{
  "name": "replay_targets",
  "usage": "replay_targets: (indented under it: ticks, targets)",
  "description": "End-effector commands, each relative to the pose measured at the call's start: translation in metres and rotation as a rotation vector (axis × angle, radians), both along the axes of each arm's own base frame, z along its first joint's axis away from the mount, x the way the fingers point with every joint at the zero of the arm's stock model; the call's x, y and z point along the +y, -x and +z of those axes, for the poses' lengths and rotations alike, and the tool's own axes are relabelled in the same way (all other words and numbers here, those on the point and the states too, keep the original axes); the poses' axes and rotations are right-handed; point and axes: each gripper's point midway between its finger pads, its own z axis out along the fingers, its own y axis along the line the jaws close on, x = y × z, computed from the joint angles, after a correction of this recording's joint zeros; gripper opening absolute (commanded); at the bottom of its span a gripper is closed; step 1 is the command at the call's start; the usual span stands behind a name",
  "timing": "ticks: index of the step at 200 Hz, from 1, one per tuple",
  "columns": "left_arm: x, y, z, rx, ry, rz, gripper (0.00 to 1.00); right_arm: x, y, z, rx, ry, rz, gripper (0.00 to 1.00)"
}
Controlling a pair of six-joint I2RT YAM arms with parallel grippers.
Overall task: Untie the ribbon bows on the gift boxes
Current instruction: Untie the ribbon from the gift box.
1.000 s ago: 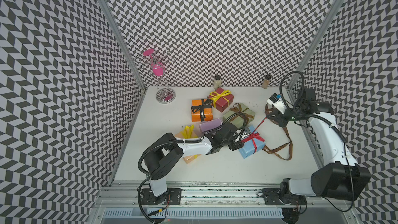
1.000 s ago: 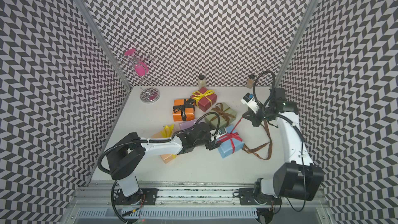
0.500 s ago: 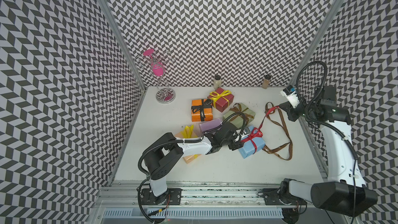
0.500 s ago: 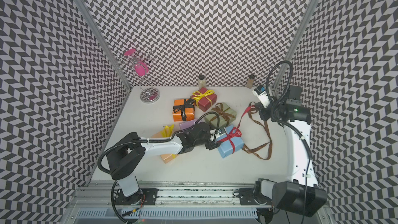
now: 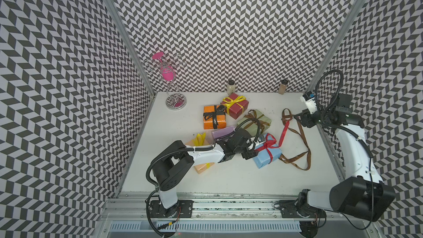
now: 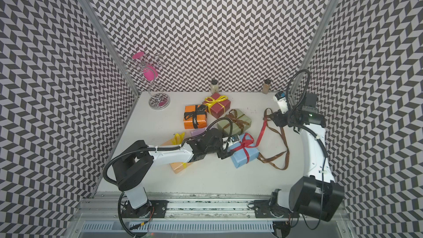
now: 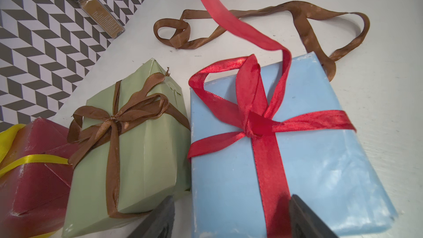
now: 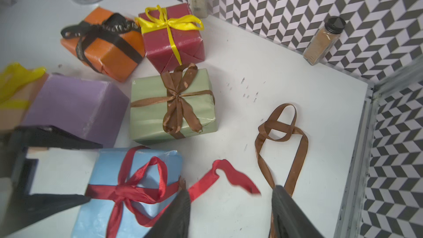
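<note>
The right fingers [image 8: 176, 216] stand apart with nothing gripped. The red ribbon [image 8: 128, 191] is knotted on the light blue box [image 7: 320, 168] with 1 loop standing, and its loose tail ends just ahead of them. The left fingers [image 7: 160, 220], spread wide, hover over that box's near end.

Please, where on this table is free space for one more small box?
Free: the front strip between light blue box and front rail; the left side between chrome stand and peach box. Crowded: mid-table, around the sage green box.
</note>
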Motion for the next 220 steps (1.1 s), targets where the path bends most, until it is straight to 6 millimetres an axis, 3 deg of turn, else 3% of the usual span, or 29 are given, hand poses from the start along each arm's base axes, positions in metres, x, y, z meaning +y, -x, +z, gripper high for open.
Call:
replay_targets:
  ticks: [1,32,51,65,116,139,179,220]
  targets:
    - [0.005,0.009,0.005,0.033,-0.041,-0.048,0.78,0.016,0.009,-0.012,0.051,0.021,0.079,0.67]
    - [0.003,0.011,0.019,0.047,-0.006,-0.076,0.78,0.076,0.041,-0.02,0.065,0.065,0.264,0.72]
    - [0.004,0.008,0.025,0.061,0.013,-0.074,0.77,0.114,0.061,-0.041,0.122,0.054,0.34,0.63]
    - [0.007,0.005,0.029,0.08,0.03,-0.071,0.76,0.13,0.069,-0.055,0.161,0.029,0.355,0.52]
    - [0.011,0.005,0.044,0.096,0.07,-0.106,0.73,0.135,0.087,-0.101,0.307,-0.002,0.348,0.39]
    - [0.011,0.003,0.049,0.102,0.096,-0.089,0.72,0.14,0.086,-0.103,0.301,-0.021,0.357,0.28]
    - [0.003,0.0,0.045,0.136,0.139,-0.048,0.69,0.14,0.094,-0.119,0.331,0.034,0.42,0.37]
    - [0.003,-0.008,0.032,0.134,0.117,-0.019,0.65,0.141,0.107,-0.142,0.407,0.073,0.492,0.39]
